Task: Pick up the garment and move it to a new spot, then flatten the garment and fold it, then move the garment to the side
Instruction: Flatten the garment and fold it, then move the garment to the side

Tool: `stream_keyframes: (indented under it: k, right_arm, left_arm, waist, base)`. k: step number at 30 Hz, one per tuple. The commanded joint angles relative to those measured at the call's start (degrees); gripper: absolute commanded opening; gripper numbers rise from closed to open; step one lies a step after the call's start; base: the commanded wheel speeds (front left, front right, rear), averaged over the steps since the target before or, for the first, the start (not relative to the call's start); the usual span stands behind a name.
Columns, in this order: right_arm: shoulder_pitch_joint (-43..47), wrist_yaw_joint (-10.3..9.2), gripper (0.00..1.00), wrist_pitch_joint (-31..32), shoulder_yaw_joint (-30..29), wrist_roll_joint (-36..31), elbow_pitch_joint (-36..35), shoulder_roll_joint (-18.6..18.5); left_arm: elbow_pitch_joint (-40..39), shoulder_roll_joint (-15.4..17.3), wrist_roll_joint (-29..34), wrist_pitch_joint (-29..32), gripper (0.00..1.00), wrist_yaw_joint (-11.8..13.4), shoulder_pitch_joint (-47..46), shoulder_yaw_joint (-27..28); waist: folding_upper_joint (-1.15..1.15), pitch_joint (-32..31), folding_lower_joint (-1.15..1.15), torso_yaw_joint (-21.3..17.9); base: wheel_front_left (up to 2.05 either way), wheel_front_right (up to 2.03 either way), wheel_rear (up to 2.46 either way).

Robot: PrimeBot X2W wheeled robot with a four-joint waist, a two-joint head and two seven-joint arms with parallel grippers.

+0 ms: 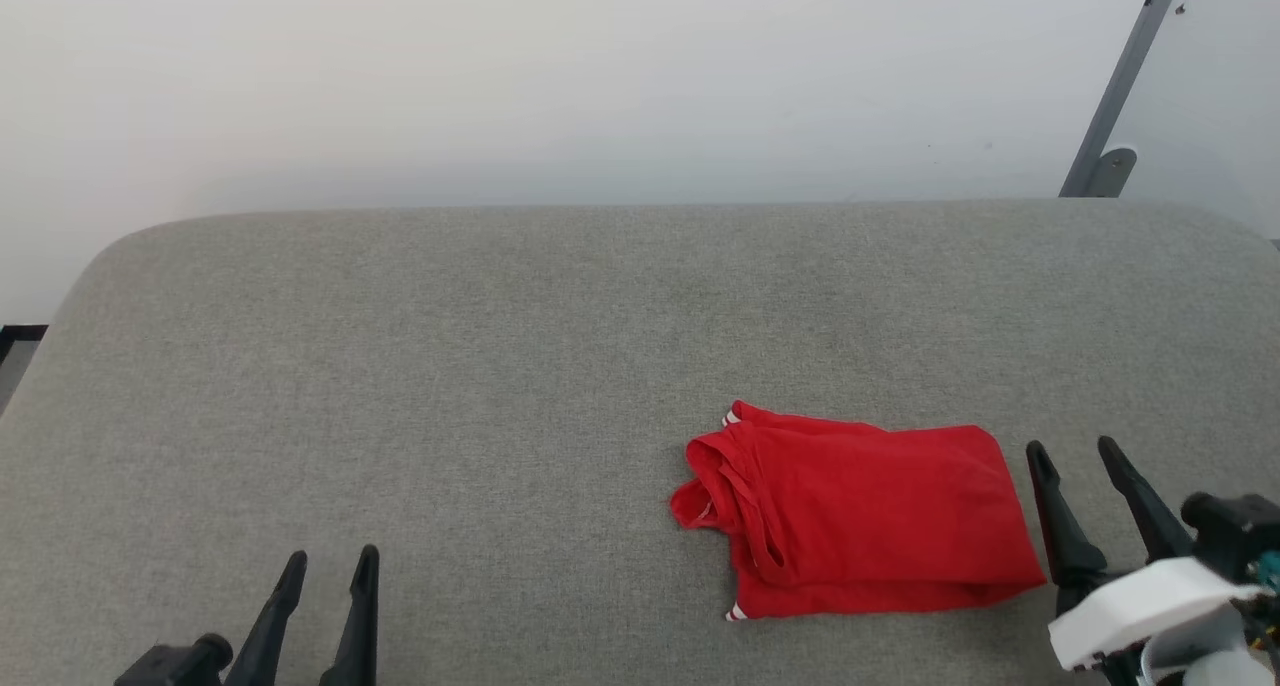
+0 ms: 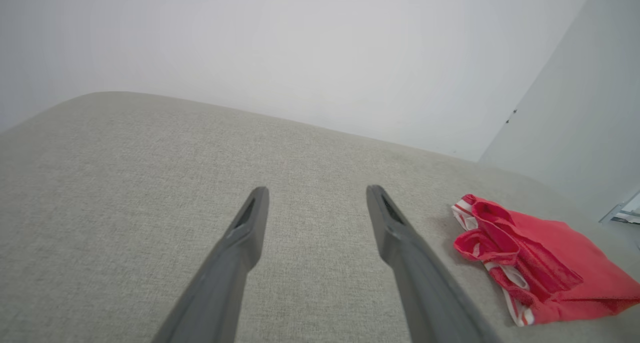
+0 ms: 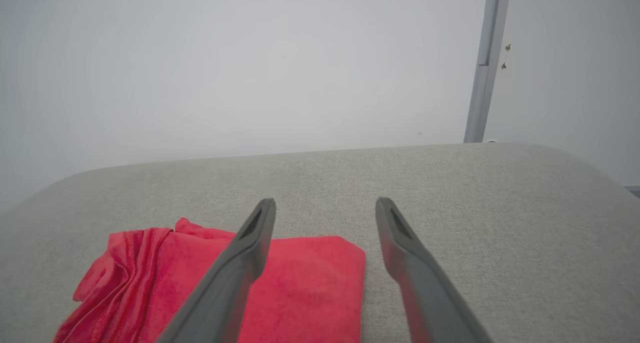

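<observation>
1. Garment [image 1: 860,511] lies as a folded red rectangle at the lower right of the head view, flat on the counter [image 1: 500,366]. Its bunched neck and striped trim face the frame's centre, and its clean fold edge faces right.
2. Right gripper [image 1: 1072,446] stands just beside that clean edge, fingers spread and empty, not touching the cloth. In the right wrist view the finger on the left crosses in front of the garment [image 3: 310,283], and the other is over bare counter.
3. Left gripper [image 1: 332,556] sits at the lower left, well apart from the garment, likewise spread and holding nothing. The left wrist view has the garment [image 2: 540,263] at its right edge.
4. Judging by the tidy fold, flattening and folding look done. The step in hand seems to be the shift to the side, or its finish, since the bundle already sits right of centre.
5. To do it well, I would pinch through all layers at the clean edge, low to the counter, and lift gently so the layers do not peel apart. The loose neck end looks likeliest to drag open.
6. Grey woven fabric covers the counter, which has rounded far corners—probably grippy enough that dragging would rumple the bottom layer.
7. Behind it is a plain pale wall [image 1: 500,66], with a grey post [image 1: 1120,86] slanting at the upper right.
</observation>
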Motion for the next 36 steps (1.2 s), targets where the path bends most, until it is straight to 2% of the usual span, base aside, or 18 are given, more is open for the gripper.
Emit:
stream_keyframes:
  k: [1, 10, 17, 22, 31, 36]
  right_arm:
    - [1.58, 0.00, 1.00, -0.25, -1.22, -1.25, -2.04, 0.68]
    - [8.49, 0.00, 1.00, -0.28, -5.33, -5.14, -8.65, 2.73]
    - [13.90, 0.00, 1.00, 0.96, -8.90, -6.71, -13.45, 5.04]
    - [15.20, 0.00, 1.00, 2.24, -10.23, -7.57, -15.90, 6.49]
    - [13.99, 0.00, 1.00, 4.98, -10.46, -8.68, -16.90, 6.16]
    - [8.96, 0.00, 1.00, 13.40, -8.81, -9.85, -15.21, 3.54]
  left_arm:
    - [-0.88, -0.27, 0.37, -0.27, 1.00, 0.15, 1.20, 0.67]
    - [-4.49, -1.08, 1.75, -0.27, 1.00, 0.15, 5.31, 1.79]
    - [-8.04, -3.05, 3.43, -0.27, 1.00, 0.15, 8.63, 4.55]
    - [-8.48, -2.82, 3.51, -0.27, 1.00, 0.15, 8.38, 4.41]
    - [-8.09, -2.28, 3.16, -0.27, 1.00, 0.15, 6.53, 3.32]
    - [-7.63, -1.74, 2.39, -0.27, 1.00, 0.15, 4.45, 1.86]
  waist:
    - [0.00, 0.00, 0.00, 0.06]
    - [0.00, 0.46, 0.00, 0.12]
    - [0.00, 0.96, 0.00, 0.59]
    - [0.00, 1.34, 0.00, 0.75]
    - [0.00, 2.05, 0.00, 0.93]
    - [0.00, 4.85, 0.00, 0.82]
  base:
    - [0.00, 0.00, 0.00]
    - [0.00, 0.00, 0.00]
    - [0.00, 0.00, 0.00]
    - [0.00, 0.00, 0.00]
    - [0.00, 0.00, 0.00]
    - [0.00, 0.00, 0.00]
